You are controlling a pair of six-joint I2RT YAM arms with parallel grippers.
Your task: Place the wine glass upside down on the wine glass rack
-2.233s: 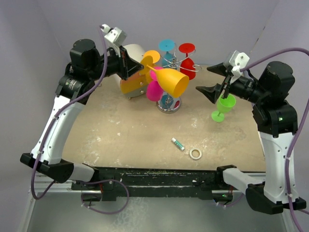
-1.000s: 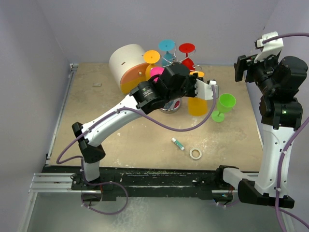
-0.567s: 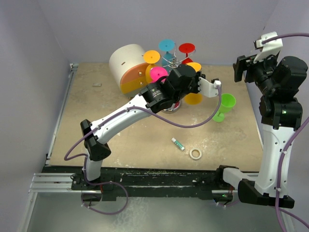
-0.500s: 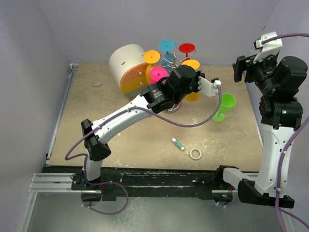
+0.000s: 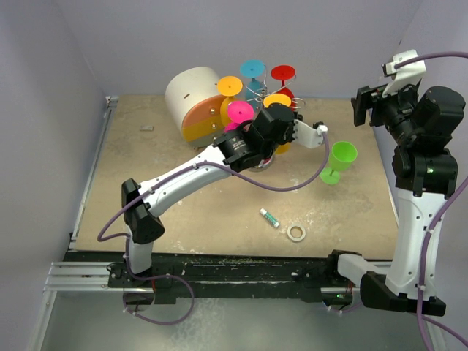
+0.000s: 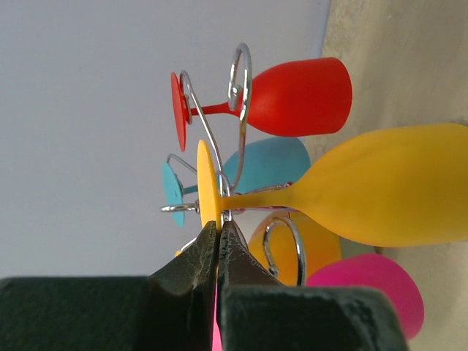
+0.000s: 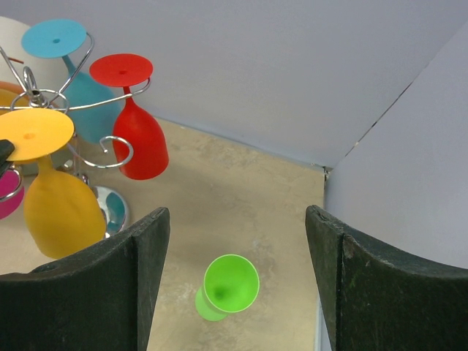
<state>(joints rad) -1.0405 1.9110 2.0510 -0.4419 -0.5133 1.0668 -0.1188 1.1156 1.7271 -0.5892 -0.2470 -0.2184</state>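
Observation:
My left gripper (image 6: pixel 218 227) is shut on the edge of the round foot of a yellow wine glass (image 6: pixel 380 191). The glass hangs upside down, and its stem lies against a curled arm of the silver wine glass rack (image 6: pixel 240 72). In the top view the gripper (image 5: pixel 285 117) is at the rack (image 5: pixel 257 91), just under the yellow foot (image 5: pixel 277 100). Red (image 7: pixel 139 142), blue (image 7: pixel 84 110), orange and pink glasses hang there too. My right gripper (image 7: pixel 238 213) is open and empty, high above an upright green wine glass (image 7: pixel 230 284).
A white-and-orange round drawer box (image 5: pixel 191 99) stands left of the rack. The rack's chrome base (image 7: pixel 113 208) sits on the table. A tape roll (image 5: pixel 295 232) and a small tube (image 5: pixel 270 217) lie near the front. The green glass (image 5: pixel 338 159) stands right of the rack.

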